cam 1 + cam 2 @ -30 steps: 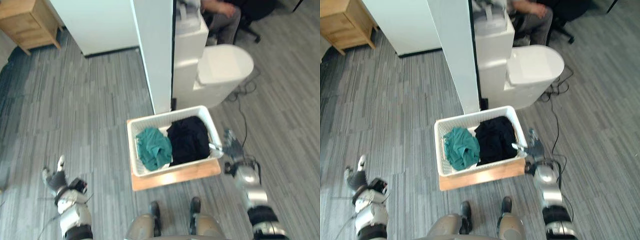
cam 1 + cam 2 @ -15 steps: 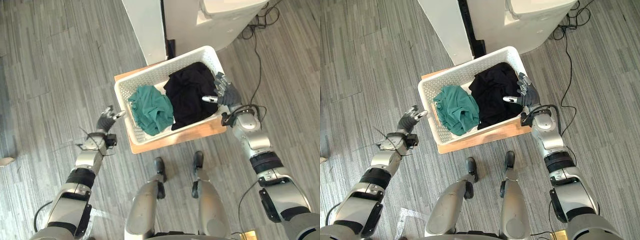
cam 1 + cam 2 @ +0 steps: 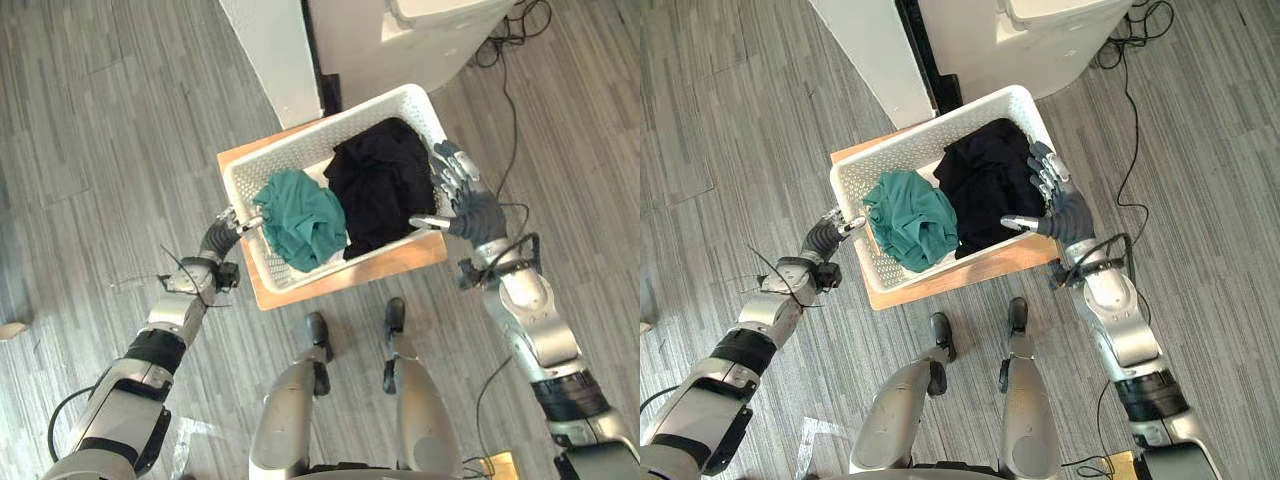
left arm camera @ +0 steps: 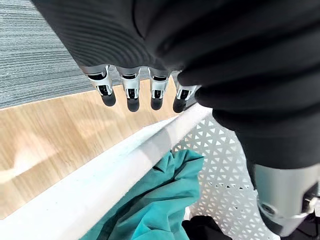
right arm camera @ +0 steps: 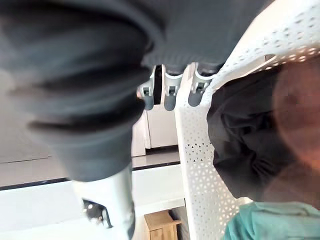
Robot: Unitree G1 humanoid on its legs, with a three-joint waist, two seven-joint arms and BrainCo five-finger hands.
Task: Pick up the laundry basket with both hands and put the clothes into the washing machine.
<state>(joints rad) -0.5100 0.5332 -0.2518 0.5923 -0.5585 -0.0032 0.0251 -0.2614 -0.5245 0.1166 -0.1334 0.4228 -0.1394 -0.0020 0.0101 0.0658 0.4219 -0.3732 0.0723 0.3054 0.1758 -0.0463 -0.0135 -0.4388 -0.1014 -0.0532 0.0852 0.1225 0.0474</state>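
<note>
A humanoid robot stands over a load of washing on a grey plank floor point(image 3: 100, 120). At left, the left robot hand point(image 3: 218, 238) is open at the near-left rim of the white laundry basket point(image 3: 320, 128). In the left wrist view its straight fingers point(image 4: 131, 95) hang just outside the rim, above the wooden board point(image 3: 350, 275) that carries the basket, while the thumb reaches in over the rim; nothing is gripped. Inside the basket, a crumpled teal garment point(image 3: 300, 212) fills the left half and a black garment point(image 3: 385, 185) the right, the two touching at the middle. The basket sits on the board at a slant, its far corner close to a white panel point(image 3: 270, 50) and to the white toilet point(image 3: 380, 50) beside it. At right, the right robot hand point(image 3: 476, 208) is spread wide against the basket's right side, its fingers point(image 3: 447, 165) fanned just outside the rim and the thumb pointing in toward the black garment, closed on nothing.
</note>
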